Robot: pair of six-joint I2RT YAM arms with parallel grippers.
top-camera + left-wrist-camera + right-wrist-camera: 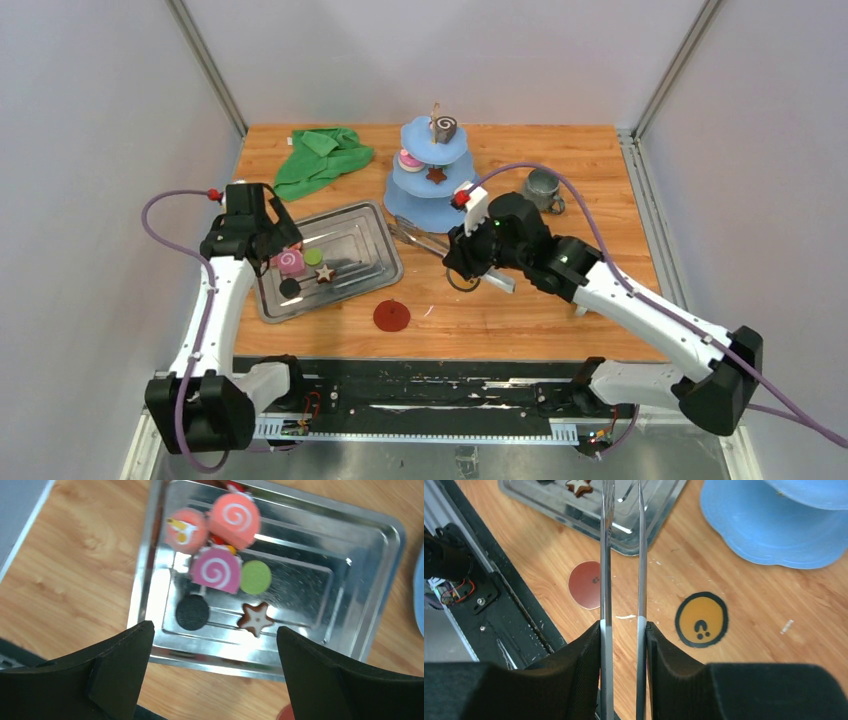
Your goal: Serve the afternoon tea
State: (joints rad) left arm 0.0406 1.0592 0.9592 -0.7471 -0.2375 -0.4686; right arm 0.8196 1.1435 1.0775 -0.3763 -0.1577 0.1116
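A steel tray [355,232] holds a pink swirl roll [290,262], a green disc [313,256], a black disc [290,287] and a brown star [324,272]. The left wrist view shows the same roll [216,570], green disc [256,577], black disc [192,613] and star [256,619], plus two salmon-pink pieces [235,512] behind them. My left gripper [275,240] hangs open and empty above the tray [212,628]. My right gripper [463,258] is shut on steel tongs [606,555], which point toward the tray's corner. A grey-green mug [541,187] stands at the back right. No white mug is in view.
A blue tiered stand [428,205] at the back centre carries a brown swirl roll [443,128], a pink sweet [409,160] and a star [436,176]. A green cloth [322,157] lies back left. A red disc [391,315] and an orange face sticker [702,618] lie on the wood.
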